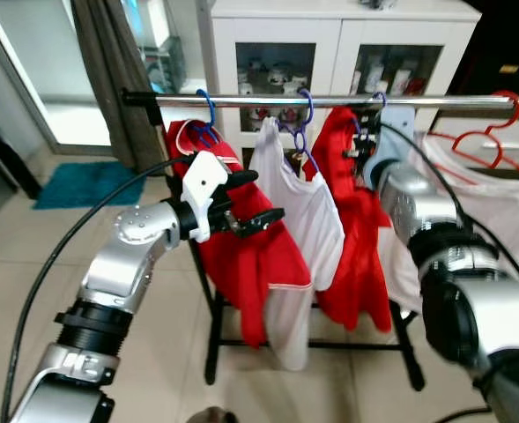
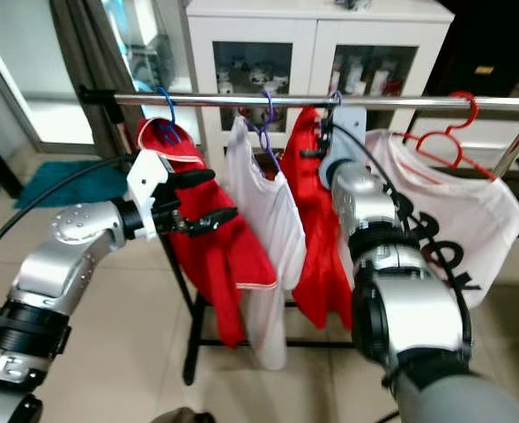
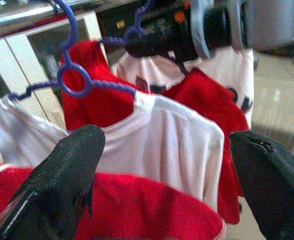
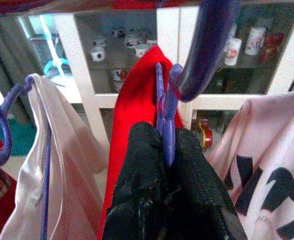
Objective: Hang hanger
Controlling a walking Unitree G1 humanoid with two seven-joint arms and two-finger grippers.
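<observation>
Jaws of the right gripper (image 4: 166, 165) clench the purple hanger (image 4: 169, 125), hook seemingly over the rail (image 1: 347, 102); release remains. Left gripper (image 1: 257, 199) gapes beside the rail.

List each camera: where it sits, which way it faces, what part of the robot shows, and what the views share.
Left eye view: on the head, looking forward and down at the clothes rail; both silver arms show.
Right eye view: the head's other eye, same scene, slightly shifted.
Left wrist view: on the left wrist, looking along the open left gripper at the white shirt.
Right wrist view: on the right wrist, looking along the right gripper, shut on the purple hanger of the red shirt.
Shared: all four show the red shirt and white shirt.
</observation>
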